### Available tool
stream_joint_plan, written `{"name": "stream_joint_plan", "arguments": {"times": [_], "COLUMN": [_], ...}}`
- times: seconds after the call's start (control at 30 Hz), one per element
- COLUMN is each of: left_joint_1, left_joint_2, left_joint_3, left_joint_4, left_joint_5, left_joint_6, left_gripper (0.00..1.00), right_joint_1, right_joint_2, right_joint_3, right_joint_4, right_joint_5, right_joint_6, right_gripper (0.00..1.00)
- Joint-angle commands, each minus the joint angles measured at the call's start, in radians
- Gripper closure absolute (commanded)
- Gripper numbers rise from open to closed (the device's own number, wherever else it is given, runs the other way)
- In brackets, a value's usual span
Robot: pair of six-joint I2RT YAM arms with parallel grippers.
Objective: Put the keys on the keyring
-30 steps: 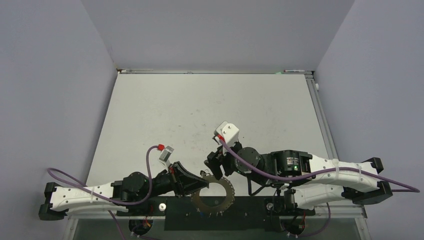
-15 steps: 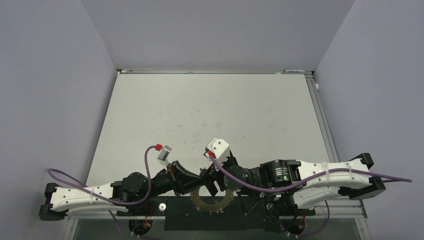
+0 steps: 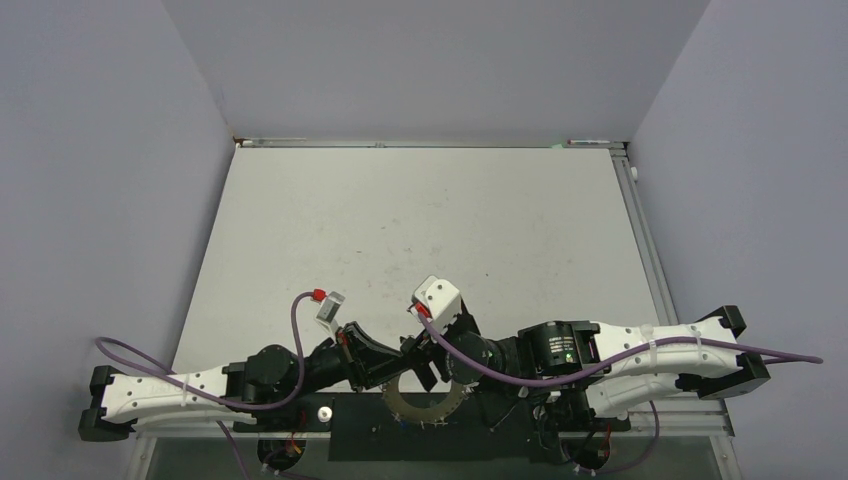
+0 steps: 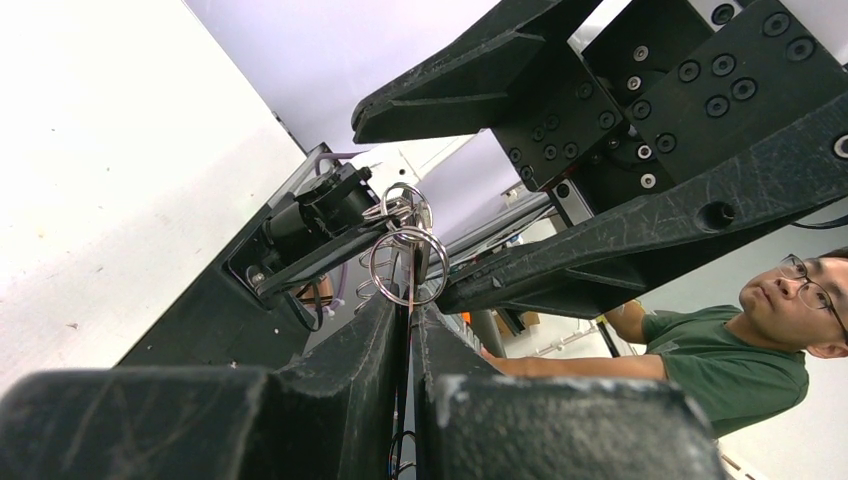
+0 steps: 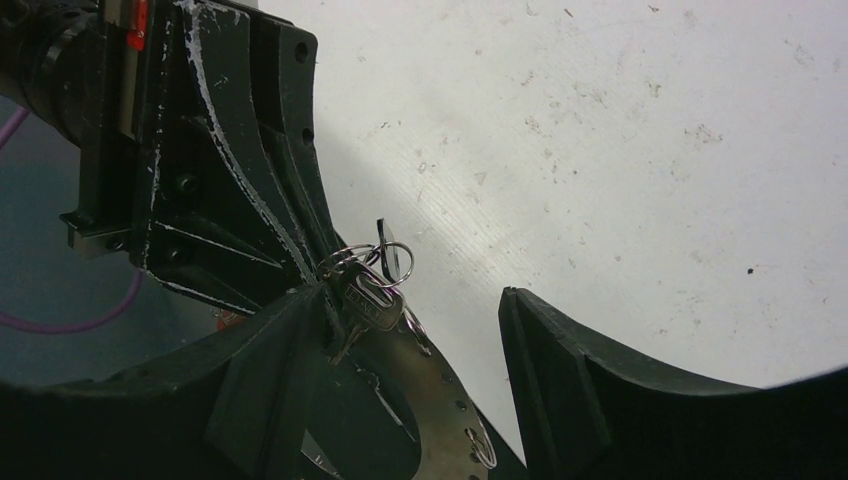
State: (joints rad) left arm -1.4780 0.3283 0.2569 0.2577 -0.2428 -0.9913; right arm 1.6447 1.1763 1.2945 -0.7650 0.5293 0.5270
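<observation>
The keyring (image 3: 428,400) is a flat grey disc with wire loops on its rim, at the table's near edge. My left gripper (image 3: 393,362) is shut on its rim; in the left wrist view the disc stands edge-on between the fingertips (image 4: 410,308), with silver loops (image 4: 408,262) just above. In the right wrist view a dark key (image 5: 376,300) hangs by silver loops at the keyring's rim (image 5: 445,395), right beside the left gripper's tips (image 5: 300,250). My right gripper (image 5: 410,292) is open around this spot, its left finger (image 5: 270,370) close to the key. I cannot make out the blue key.
The black mounting bar (image 3: 500,420) with both arm bases runs along the near edge under the keyring. The white table (image 3: 420,220) stretches beyond, grey walls on three sides. A person (image 4: 770,340) shows in the background of the left wrist view.
My right arm swung left and toward the near edge, bringing its open gripper over the keyring at the left gripper's tips. Over the last half second it hardly moved. The left arm stayed put.
</observation>
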Motion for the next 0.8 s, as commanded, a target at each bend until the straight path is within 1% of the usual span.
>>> {"name": "stream_joint_plan", "arguments": {"times": [0.0, 0.17, 0.47, 0.77], "left_joint_1": [-0.005, -0.005, -0.005, -0.005], "left_joint_2": [-0.002, 0.015, 0.024, 0.018], "left_joint_3": [0.023, 0.035, 0.041, 0.044], "left_joint_4": [0.107, 0.109, 0.115, 0.12], "left_joint_5": [0.048, 0.07, 0.081, 0.093], "left_joint_6": [-0.01, -0.002, 0.002, 0.0], "left_gripper": [1.0, 1.0, 1.0, 1.0], "right_joint_1": [-0.001, -0.006, -0.008, -0.028], "right_joint_2": [-0.003, 0.01, 0.02, -0.026], "right_joint_3": [0.007, 0.022, 0.033, 0.031], "right_joint_4": [-0.022, -0.014, -0.055, -0.032], "right_joint_5": [0.105, 0.146, 0.135, 0.128], "right_joint_6": [-0.052, -0.075, -0.094, -0.277], "right_gripper": [0.37, 0.37, 0.37, 0.4]}}
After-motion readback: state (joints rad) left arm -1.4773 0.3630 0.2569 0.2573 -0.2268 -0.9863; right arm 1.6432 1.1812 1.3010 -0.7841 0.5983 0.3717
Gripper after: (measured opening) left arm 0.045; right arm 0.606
